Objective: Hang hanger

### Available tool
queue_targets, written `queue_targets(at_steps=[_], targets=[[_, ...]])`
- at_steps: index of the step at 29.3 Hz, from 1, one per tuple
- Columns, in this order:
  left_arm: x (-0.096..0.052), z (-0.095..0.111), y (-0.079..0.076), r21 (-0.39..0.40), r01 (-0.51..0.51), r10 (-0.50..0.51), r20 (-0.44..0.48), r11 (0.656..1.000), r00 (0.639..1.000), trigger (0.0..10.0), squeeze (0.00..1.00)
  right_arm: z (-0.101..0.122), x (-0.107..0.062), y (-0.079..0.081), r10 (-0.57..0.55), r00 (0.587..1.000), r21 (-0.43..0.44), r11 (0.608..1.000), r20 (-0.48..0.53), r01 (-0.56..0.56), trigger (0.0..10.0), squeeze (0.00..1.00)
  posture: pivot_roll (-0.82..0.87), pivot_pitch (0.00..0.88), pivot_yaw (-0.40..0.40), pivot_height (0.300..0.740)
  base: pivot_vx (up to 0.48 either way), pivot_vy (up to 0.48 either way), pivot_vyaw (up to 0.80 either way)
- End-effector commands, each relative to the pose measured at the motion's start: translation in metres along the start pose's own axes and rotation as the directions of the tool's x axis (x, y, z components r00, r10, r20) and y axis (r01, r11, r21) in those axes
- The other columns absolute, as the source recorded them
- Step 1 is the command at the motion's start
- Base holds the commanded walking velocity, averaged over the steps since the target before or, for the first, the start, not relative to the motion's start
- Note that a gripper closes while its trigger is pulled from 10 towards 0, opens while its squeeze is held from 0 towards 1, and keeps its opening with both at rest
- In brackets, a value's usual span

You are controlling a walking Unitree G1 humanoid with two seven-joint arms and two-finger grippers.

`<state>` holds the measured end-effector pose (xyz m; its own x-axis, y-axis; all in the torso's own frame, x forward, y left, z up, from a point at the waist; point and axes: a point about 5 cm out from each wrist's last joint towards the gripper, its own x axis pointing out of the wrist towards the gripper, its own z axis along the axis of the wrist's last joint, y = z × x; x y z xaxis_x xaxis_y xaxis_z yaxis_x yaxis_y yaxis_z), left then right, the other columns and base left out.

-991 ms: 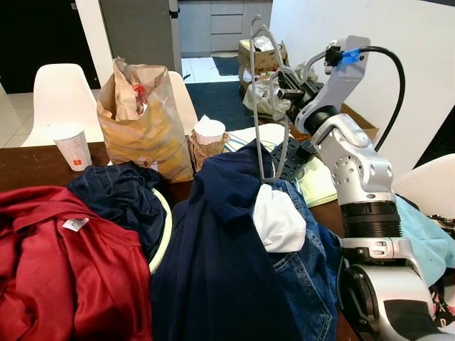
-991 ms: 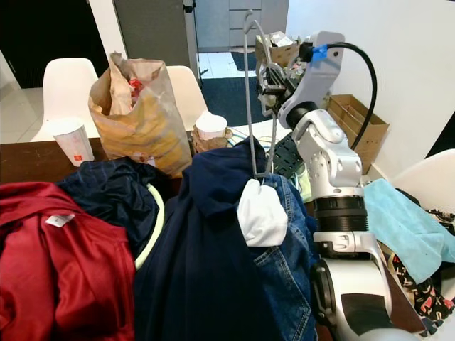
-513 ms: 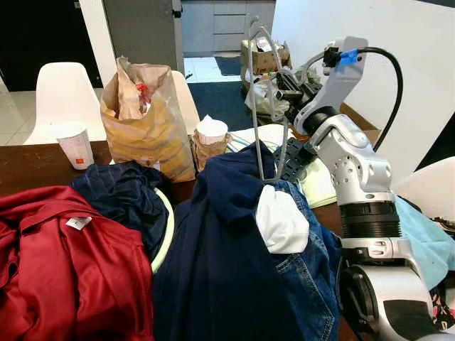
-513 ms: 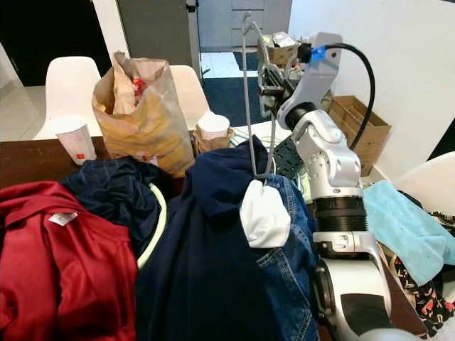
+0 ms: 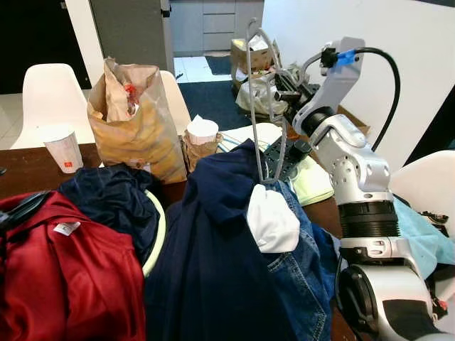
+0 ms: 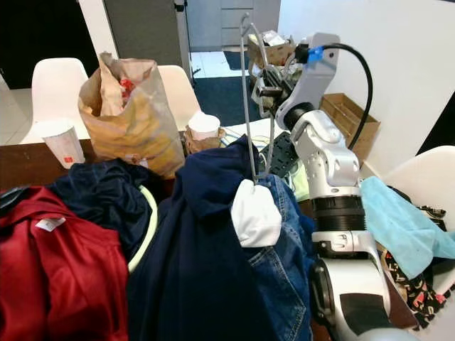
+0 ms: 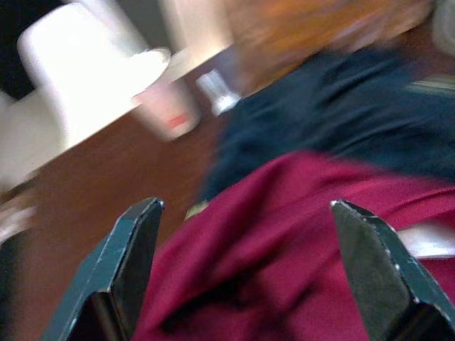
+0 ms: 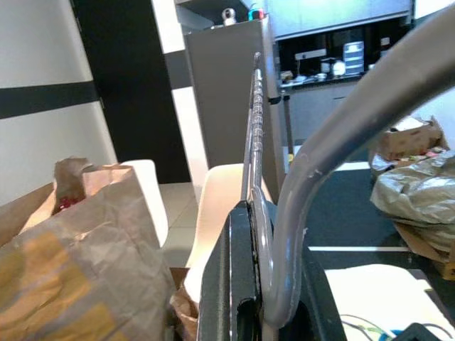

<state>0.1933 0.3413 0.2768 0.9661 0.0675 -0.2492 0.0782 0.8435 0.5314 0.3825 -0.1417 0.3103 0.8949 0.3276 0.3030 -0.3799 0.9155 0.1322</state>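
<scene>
The hanger is thin grey metal, held upright above the clothes, its lower end down by the navy top and jeans. Brown table is buried in laundry, with a paper bag, cup and white chairs behind. Right gripper is raised and clamped on the hanger. Left gripper hovers wide over the red garment.
</scene>
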Motion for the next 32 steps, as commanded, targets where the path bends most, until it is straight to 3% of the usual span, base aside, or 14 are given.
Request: queue_targets(at_steps=[1, 4, 9, 14, 18, 27, 29, 30, 31, 32], targets=[[-0.005, 0.002, 0.014, 0.102, -0.084, 0.091, -0.069, 0.991, 0.993, 10.0, 0.00, -0.003, 0.001, 0.001, 0.005, 1.000, 0.006, 1.000, -0.014, -0.005, 10.0, 0.00, 0.04, 0.000, -0.034, 0.736, 0.000, 0.000, 0.00], [-0.007, 0.002, 0.013, 0.118, -0.081, 0.090, -0.076, 0.990, 0.993, 10.0, 0.00, -0.003, 0.002, 0.002, 0.005, 1.000, 0.006, 1.000, -0.016, -0.005, 10.0, 0.00, 0.04, 0.000, -0.035, 0.736, 0.000, 0.000, 0.00], [-0.005, -0.002, -0.017, 0.134, 0.125, -0.115, -0.083, 0.983, 0.990, 10.0, 0.00, -0.002, 0.001, -0.001, -0.004, 1.000, -0.001, 1.000, -0.020, 0.004, 10.0, 0.00, 0.03, 0.000, -0.034, 0.736, 0.000, 0.000, 0.00], [-0.005, -0.001, -0.025, 0.120, 0.178, -0.171, -0.070, 0.977, 0.983, 10.0, 0.00, -0.002, 0.000, -0.002, -0.010, 1.000, -0.003, 1.000, -0.021, 0.010, 10.0, 0.00, 0.03, 0.000, -0.032, 0.736, 0.000, 0.000, 0.00], [-0.002, -0.009, -0.043, 0.130, 0.286, -0.271, -0.120, 0.949, 0.955, 10.0, 0.00, -0.002, 0.000, -0.003, -0.016, 1.000, -0.003, 1.000, -0.023, 0.016, 10.0, 0.00, 0.03, 0.000, -0.029, 0.736, 0.000, 0.000, 0.00], [-0.006, -0.017, -0.028, 0.214, 0.210, -0.166, -0.208, 0.954, 0.964, 10.0, 0.00, -0.003, -0.001, -0.005, -0.023, 0.999, -0.006, 1.000, -0.027, 0.023, 10.0, 0.00, 0.02, 0.003, -0.028, 0.736, 0.000, 0.000, 0.00], [-0.007, -0.017, -0.013, 0.269, 0.119, -0.062, -0.209, 0.956, 0.976, 10.0, 0.00, -0.004, -0.001, -0.006, -0.025, 0.999, -0.005, 1.000, -0.028, 0.024, 10.0, 0.00, 0.03, 0.003, -0.030, 0.736, 0.000, 0.000, 0.00], [-0.007, -0.017, -0.013, 0.269, 0.119, -0.062, -0.209, 0.956, 0.976, 10.0, 0.00, -0.004, -0.001, -0.006, -0.025, 0.999, -0.005, 1.000, -0.028, 0.024, 10.0, 0.00, 0.03, 0.003, -0.030, 0.736, 0.000, 0.000, 0.00], [-0.008, -0.012, -0.001, 0.295, 0.028, 0.022, -0.167, 0.955, 0.986, 10.0, 0.00, -0.005, -0.001, -0.005, -0.024, 0.999, -0.004, 1.000, -0.031, 0.024, 10.0, 0.00, 0.03, 0.002, -0.031, 0.736, 0.000, 0.000, 0.00], [-0.008, -0.012, -0.001, 0.295, 0.028, 0.022, -0.167, 0.955, 0.986, 10.0, 0.00, -0.005, -0.001, -0.005, -0.024, 0.999, -0.004, 1.000, -0.031, 0.024, 10.0, 0.00, 0.03, 0.002, -0.031, 0.736, 0.000, 0.000, 0.00]])
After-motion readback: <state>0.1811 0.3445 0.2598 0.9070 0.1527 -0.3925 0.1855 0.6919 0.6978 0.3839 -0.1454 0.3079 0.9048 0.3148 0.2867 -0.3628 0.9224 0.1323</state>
